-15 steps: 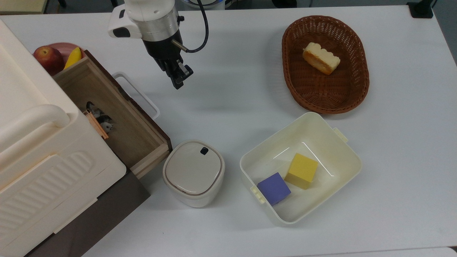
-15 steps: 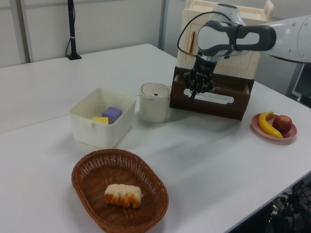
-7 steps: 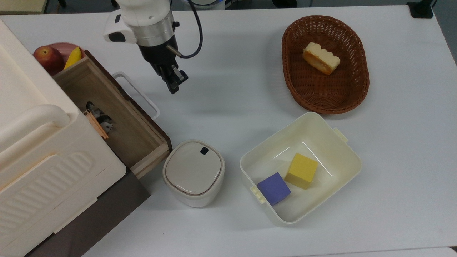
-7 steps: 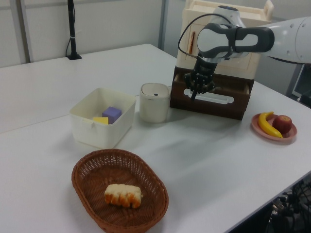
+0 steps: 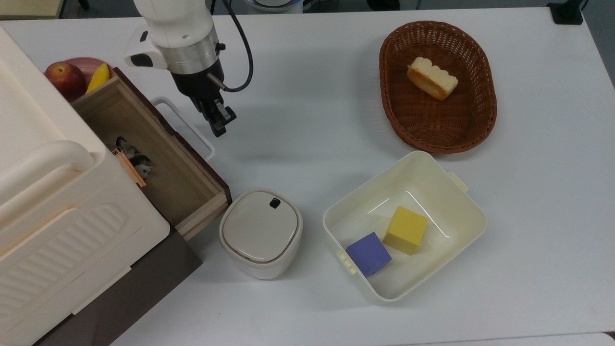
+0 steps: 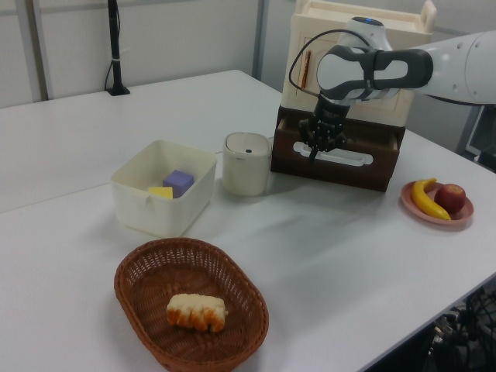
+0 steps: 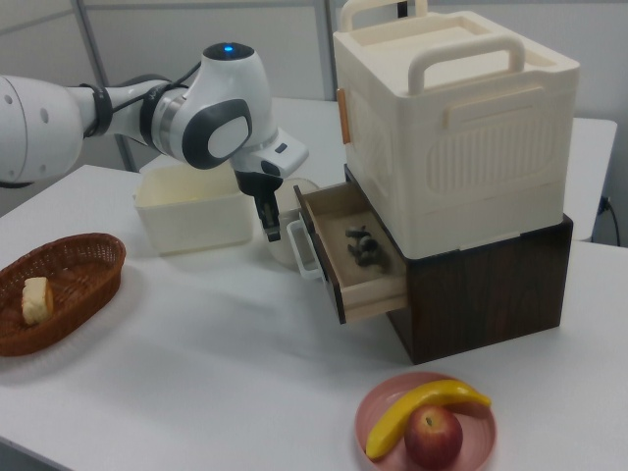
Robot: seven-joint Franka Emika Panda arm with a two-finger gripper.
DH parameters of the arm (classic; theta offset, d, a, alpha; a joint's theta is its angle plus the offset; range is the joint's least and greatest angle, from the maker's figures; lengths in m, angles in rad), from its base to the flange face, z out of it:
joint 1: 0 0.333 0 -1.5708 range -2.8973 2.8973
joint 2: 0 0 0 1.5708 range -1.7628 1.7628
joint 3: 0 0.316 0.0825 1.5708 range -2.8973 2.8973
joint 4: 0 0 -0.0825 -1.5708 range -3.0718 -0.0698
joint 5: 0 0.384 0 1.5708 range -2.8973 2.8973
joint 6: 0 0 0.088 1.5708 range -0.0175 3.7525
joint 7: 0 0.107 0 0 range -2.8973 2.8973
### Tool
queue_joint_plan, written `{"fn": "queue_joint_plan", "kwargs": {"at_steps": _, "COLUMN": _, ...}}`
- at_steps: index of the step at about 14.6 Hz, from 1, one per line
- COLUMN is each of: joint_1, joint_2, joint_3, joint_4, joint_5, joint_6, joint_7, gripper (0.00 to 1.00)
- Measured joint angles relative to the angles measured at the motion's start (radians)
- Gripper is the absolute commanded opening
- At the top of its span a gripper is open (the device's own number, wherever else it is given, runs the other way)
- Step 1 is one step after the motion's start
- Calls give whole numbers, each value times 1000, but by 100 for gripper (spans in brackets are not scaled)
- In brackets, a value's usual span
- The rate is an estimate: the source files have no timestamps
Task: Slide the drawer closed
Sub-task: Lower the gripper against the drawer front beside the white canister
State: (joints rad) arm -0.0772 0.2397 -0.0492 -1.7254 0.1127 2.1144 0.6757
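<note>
No readable writing or brand marks appear on anything. The long light-wood drawer with a dark brown front panel and white loop handle (image 5: 158, 154) stands pulled out of the dark brown cabinet under the cream plastic case (image 7: 446, 128), at the top view's left edge of the white table (image 5: 312, 96). Its long axis runs diagonally there, front panel facing the top view's upper right. The black claw (image 5: 217, 124) points down just beside the handle, narrowed to a slim gap, holding nothing.
</note>
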Motion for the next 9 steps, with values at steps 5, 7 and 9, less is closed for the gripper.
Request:
{"fn": "queue_joint_plan", "kwargs": {"at_steps": 5, "joint_1": -2, "joint_2": 20, "joint_3": -24, "joint_4": 4, "joint_5": 0, "joint_6": 21, "joint_7": -4, "gripper": 0}}
{"fn": "queue_joint_plan", "kwargs": {"at_steps": 7, "joint_1": -2, "joint_2": 22, "joint_3": -27, "joint_4": 7, "joint_5": 0, "joint_6": 24, "joint_7": -4, "gripper": 0}}
{"fn": "queue_joint_plan", "kwargs": {"at_steps": 9, "joint_1": -2, "joint_2": 25, "joint_3": -35, "joint_4": 7, "joint_5": 0, "joint_6": 41, "joint_7": -4, "gripper": 0}}
